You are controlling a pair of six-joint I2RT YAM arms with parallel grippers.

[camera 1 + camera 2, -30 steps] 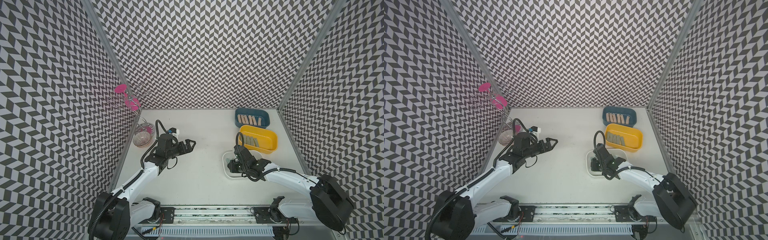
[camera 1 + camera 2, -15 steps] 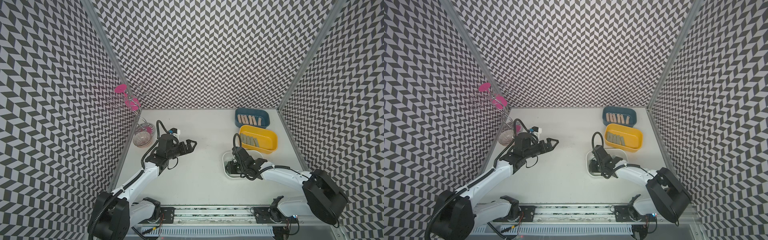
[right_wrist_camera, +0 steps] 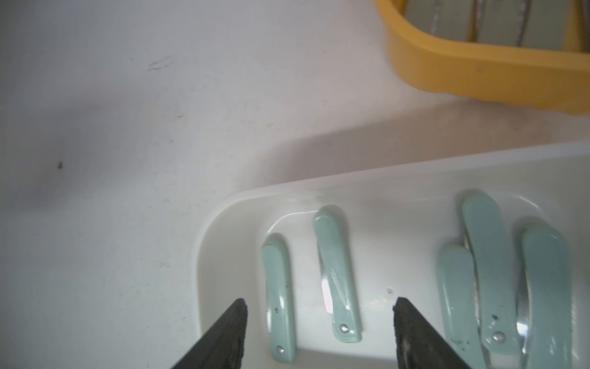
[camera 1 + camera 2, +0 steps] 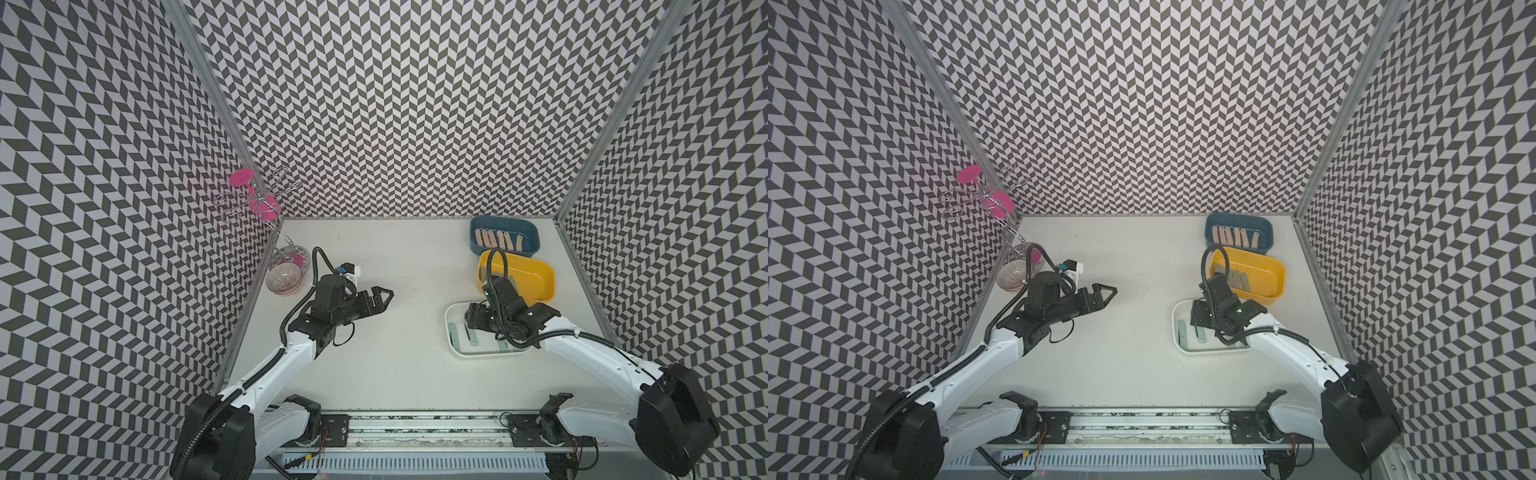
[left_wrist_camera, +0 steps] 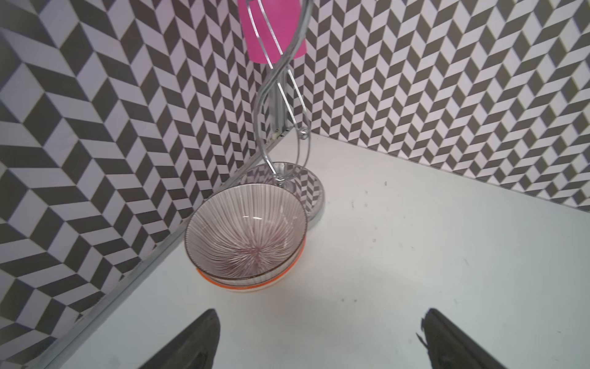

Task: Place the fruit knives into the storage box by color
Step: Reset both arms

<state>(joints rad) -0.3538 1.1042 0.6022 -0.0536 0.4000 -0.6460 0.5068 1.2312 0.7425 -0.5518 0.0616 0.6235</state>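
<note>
Several pale mint fruit knives [image 3: 336, 274] lie flat in the white storage box [image 3: 223, 211], which sits at the front right in both top views [image 4: 451, 332] [image 4: 1177, 328]. My right gripper [image 3: 319, 303] hangs low over that box's left end [image 4: 471, 318], open. Two mint knives lie between its fingertips, and neither touches them. The yellow box [image 4: 1266, 274] holds olive grey-green knives [image 4: 1233, 277]. The blue box [image 4: 532, 237] holds peach-pink knives [image 4: 498, 240]. My left gripper [image 4: 384, 295] [image 5: 321, 313] stands open and empty above the bare table, centre-left.
A ribbed glass bowl [image 4: 284, 279] [image 5: 245, 230] sits by the left wall. Behind it, in the back-left corner, stands a wire stand with pink cups [image 4: 259, 203]. Patterned walls close in the table on three sides. The three boxes crowd the right edge.
My right gripper has opened over the white box and shifted slightly. The left arm has stayed still.
</note>
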